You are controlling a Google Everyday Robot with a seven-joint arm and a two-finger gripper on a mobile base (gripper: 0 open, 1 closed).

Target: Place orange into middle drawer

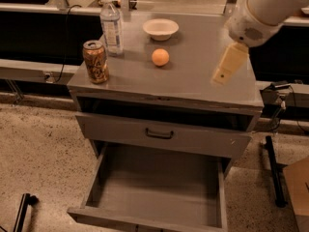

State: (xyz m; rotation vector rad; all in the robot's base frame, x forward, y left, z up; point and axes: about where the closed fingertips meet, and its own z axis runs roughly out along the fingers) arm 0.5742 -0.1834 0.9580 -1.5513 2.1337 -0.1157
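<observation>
The orange (160, 57) sits loose near the middle of the cabinet (193, 81) top, free on every side. Small, round and smooth, it looks light and firm but likely to roll or slip, so a grip square across its widest part seems safest. A bowl (161, 29) stands at the cabinet's back edge, with a bottle (111, 25) and a can (95, 62) along its left side. The gripper (229, 64) hangs above the cabinet's right side, well apart from the fruit; whether it is open or closed cannot be told. The drawer (159, 182) stands pulled out low on the cabinet, its floor bare.
</observation>
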